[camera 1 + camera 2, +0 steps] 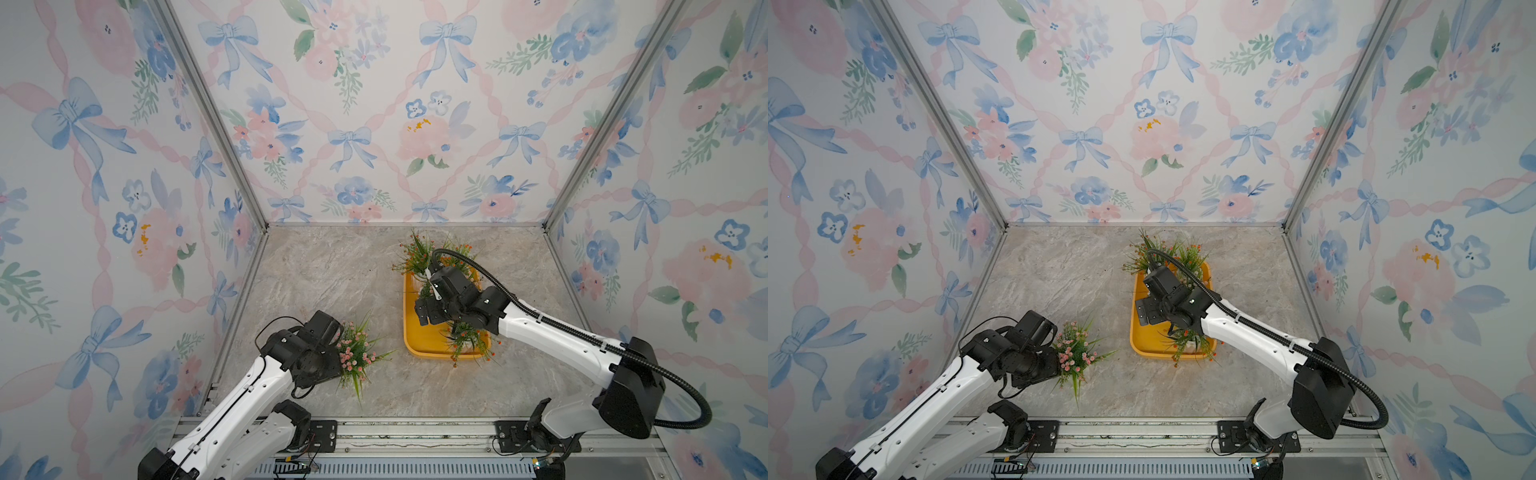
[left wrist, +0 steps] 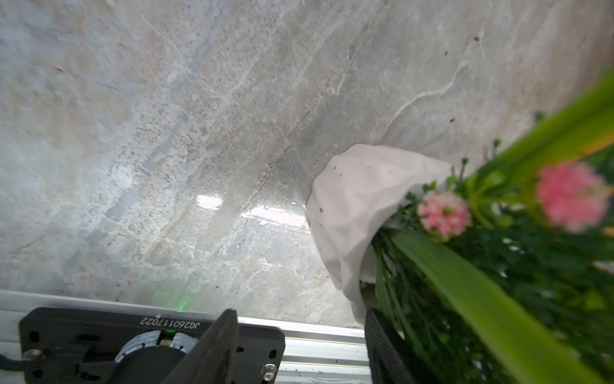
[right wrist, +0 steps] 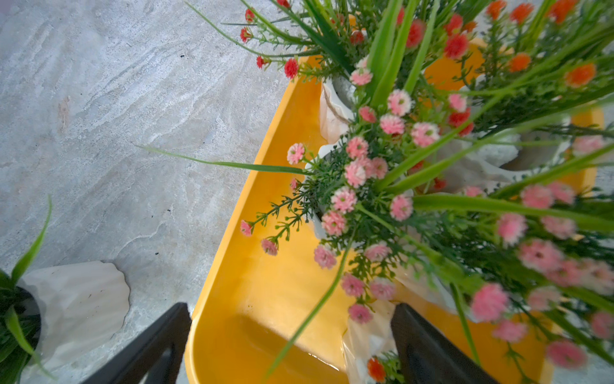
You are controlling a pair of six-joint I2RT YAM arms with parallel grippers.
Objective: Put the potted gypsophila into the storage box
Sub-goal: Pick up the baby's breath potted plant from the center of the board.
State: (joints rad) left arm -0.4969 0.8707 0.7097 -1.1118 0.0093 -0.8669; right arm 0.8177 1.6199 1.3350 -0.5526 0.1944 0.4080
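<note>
A potted gypsophila (image 1: 355, 357) (image 1: 1073, 353) with pink blooms stands on the marble table, left of the storage box. Its white faceted pot (image 2: 358, 206) (image 3: 76, 306) shows in both wrist views. My left gripper (image 1: 337, 365) (image 1: 1054, 361) (image 2: 300, 316) is right beside it, closing, with the pot's rim close to one finger (image 2: 382, 342) and between the jaws. The yellow-orange storage box (image 1: 415, 353) (image 1: 1138, 349) (image 3: 232, 232) holds several flowering pots. My right gripper (image 1: 430, 309) (image 1: 1144, 309) (image 3: 292, 335) hovers open over the box, next to a pink-flowered pot (image 3: 365, 173).
In the box, an orange-flowered pot (image 1: 467, 340) sits at the near end and red-flowered ones (image 1: 419, 253) at the far end. Flowered wall panels close the table on three sides. An aluminium rail (image 1: 415, 432) runs along the front edge.
</note>
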